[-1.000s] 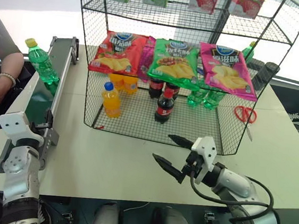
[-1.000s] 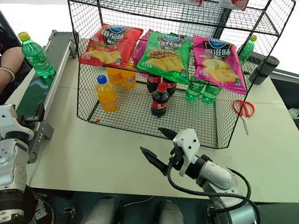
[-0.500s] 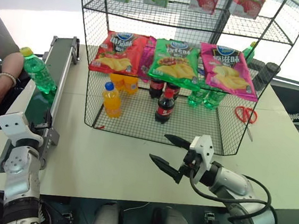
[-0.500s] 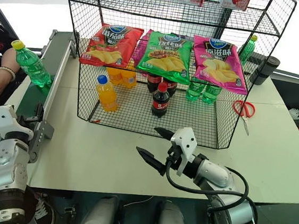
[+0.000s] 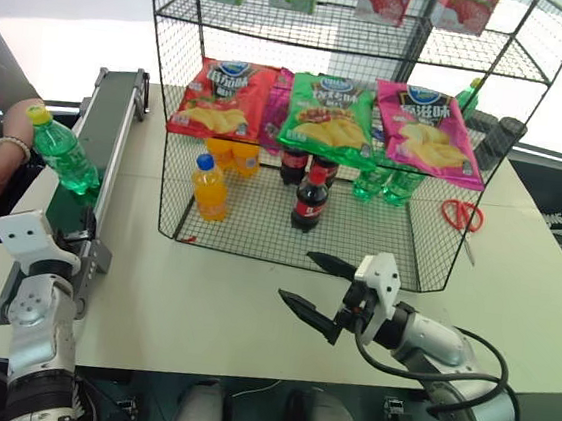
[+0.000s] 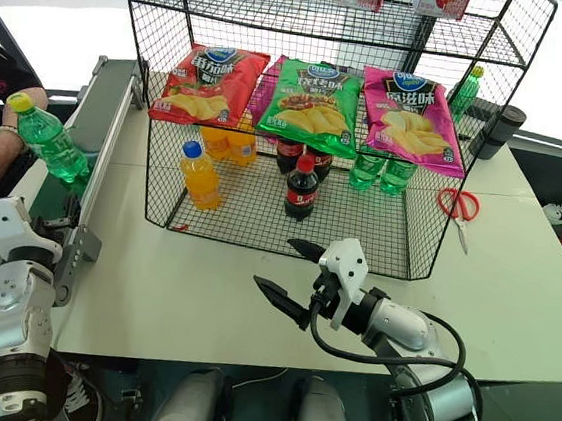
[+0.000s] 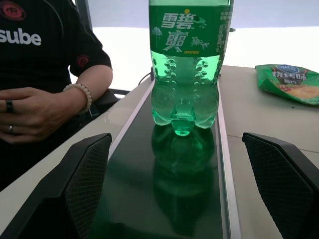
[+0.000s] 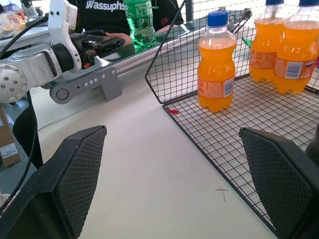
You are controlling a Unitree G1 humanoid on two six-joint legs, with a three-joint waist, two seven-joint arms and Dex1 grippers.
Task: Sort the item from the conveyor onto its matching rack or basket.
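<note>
Bottle (image 5: 61, 150) with the yellow cap stands upright on the conveyor (image 5: 109, 122), on the dark-green belt close to my side, and in my left wrist view it is straight ahead between my fingers. My left gripper (image 7: 184, 191) is spread wide and holds nothing. My right gripper (image 5: 315, 293) is also spread wide, empty, above the white table (image 5: 211, 304) in front of the rack (image 5: 299, 132). I judge I am at the step of waiting to catch the bottle. The next move calls for closing my left fingers around its lower body once it stands between them, without tipping it, then carrying it to the rack, where other green bottles (image 5: 384, 186) stand.
</note>
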